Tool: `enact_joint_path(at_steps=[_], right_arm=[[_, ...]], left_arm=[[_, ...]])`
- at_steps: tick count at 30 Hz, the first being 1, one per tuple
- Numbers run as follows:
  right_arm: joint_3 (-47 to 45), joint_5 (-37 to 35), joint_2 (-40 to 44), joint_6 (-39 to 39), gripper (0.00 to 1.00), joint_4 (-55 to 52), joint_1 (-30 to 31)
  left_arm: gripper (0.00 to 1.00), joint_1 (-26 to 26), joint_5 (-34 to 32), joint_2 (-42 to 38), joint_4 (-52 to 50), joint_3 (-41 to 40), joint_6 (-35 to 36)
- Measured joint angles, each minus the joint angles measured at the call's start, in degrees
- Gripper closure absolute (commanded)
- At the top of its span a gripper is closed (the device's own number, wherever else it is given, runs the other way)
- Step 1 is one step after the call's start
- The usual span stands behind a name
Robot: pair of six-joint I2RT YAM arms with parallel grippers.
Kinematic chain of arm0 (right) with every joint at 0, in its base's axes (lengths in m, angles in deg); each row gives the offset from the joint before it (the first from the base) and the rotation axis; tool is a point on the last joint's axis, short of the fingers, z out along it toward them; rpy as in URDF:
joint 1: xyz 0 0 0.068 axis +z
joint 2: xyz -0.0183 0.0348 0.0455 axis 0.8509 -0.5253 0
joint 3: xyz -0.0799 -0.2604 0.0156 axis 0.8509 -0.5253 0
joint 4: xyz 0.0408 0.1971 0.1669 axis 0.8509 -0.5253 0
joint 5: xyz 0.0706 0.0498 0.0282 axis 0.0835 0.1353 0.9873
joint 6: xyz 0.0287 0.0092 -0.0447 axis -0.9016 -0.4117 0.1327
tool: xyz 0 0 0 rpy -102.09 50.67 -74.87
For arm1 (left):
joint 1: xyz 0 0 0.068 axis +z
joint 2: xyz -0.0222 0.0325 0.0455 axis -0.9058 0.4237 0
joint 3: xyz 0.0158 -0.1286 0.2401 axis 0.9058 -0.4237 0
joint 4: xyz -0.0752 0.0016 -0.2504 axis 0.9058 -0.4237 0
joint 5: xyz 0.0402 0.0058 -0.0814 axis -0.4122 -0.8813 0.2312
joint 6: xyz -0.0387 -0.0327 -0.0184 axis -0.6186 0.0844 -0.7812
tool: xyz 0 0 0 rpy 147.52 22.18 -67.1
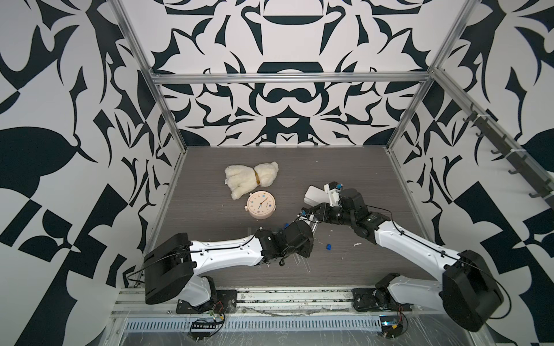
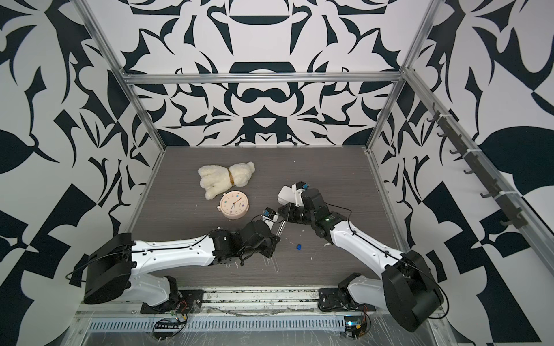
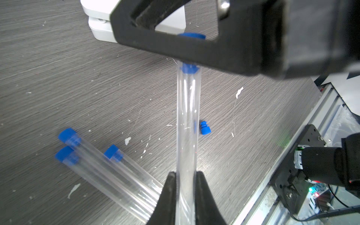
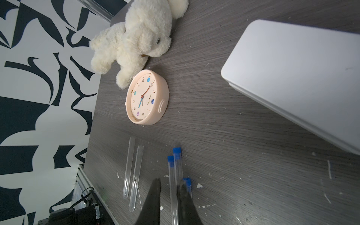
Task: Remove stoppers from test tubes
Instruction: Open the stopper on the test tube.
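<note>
My left gripper (image 3: 186, 175) is shut on a clear test tube (image 3: 188, 120) held off the table. Its blue stopper (image 3: 190, 68) sits in the far end, and a black finger (image 3: 175, 50) of my right gripper crosses it. My right gripper (image 4: 169, 182) is closed to a stopper's width; in both top views the two grippers meet at the tube (image 1: 303, 213) (image 2: 265, 213). Three stoppered tubes (image 3: 113, 153) lie together on the table. Two open tubes (image 4: 129, 167) lie side by side. One loose stopper (image 3: 205, 128) (image 1: 329, 246) lies on the table.
A pink clock (image 1: 260, 204) and a white plush toy (image 1: 250, 179) lie at the middle back. A white box (image 1: 316, 194) stands beside my right wrist. White flecks are scattered over the grey table (image 1: 209, 239). A metal rail (image 1: 269, 296) runs along the front edge.
</note>
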Motion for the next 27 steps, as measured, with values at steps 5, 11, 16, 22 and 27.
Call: enact_joint_path(at_steps=[5,11,16,22,27], right_arm=[[0.00,0.09,0.00,-0.24,0.92,0.11,0.00],[0.00,1.20,0.00,-2.01,0.93,0.72,-0.37],[0.07,1.66,0.00,-3.56,0.94,2.82,-2.40],[0.11,1.55,0.00,-4.44,0.95,4.46,-3.50],[0.11,1.44,0.00,-4.42,0.95,4.50,-3.48]], left_arm=[[0.89,0.00,0.00,0.00,0.00,0.00,0.00],[0.89,0.02,-0.07,0.00,0.07,0.00,0.00],[0.89,0.00,-0.02,0.00,-2.12,-0.55,-0.39],[0.89,0.00,-0.02,0.02,-4.66,-1.05,-0.66],[0.89,0.00,-0.02,0.02,-4.85,-1.05,-0.85]])
